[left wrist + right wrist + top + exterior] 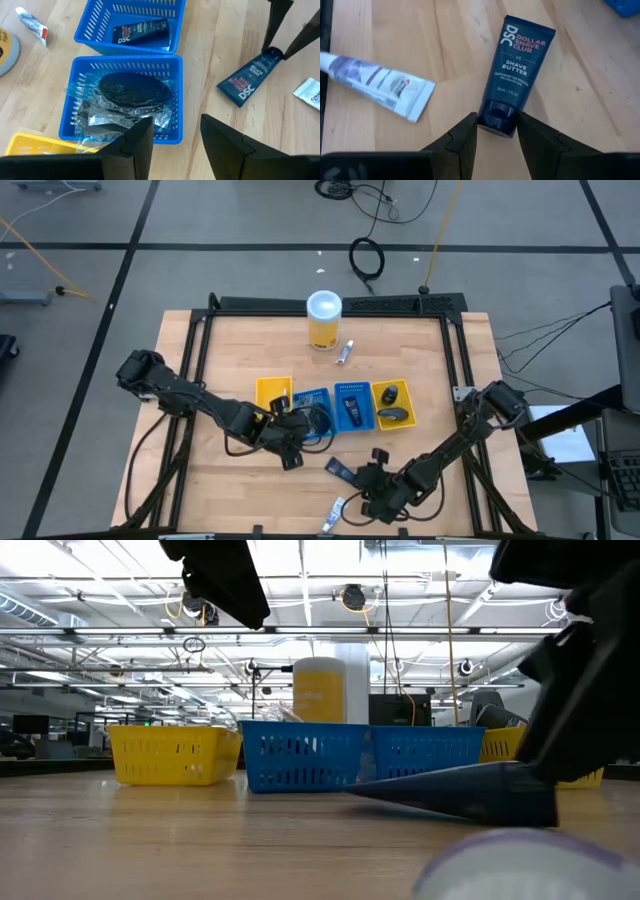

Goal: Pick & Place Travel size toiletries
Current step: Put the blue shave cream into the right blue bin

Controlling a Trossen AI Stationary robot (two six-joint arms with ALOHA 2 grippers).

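Note:
A dark blue tube (517, 70) lies flat on the table near the front, its cap toward my right gripper (497, 131), which stands part open around that cap; it also shows in the high view (337, 469). A white tube (380, 85) lies beside it. My left gripper (175, 135) is open and empty above a blue tray (170, 65) that holds a round black disc in clear wrap (132, 90). A second blue tray (95, 30) holds another dark tube (140, 31). One more white tube (346, 352) lies by the yellow canister (323, 320). My right gripper has the dark tube's cap end (496, 116) between its two fingers, one on each side of the cap. The fingers come slanting down from the table's right and lie along the tube. The tube rests flat on the table.
Two yellow trays (273, 392) (393, 405) flank the two blue ones in a row across the table's middle; the right yellow one holds dark oval pieces (390, 393). Bare wood lies in front of the trays and at the far left and right.

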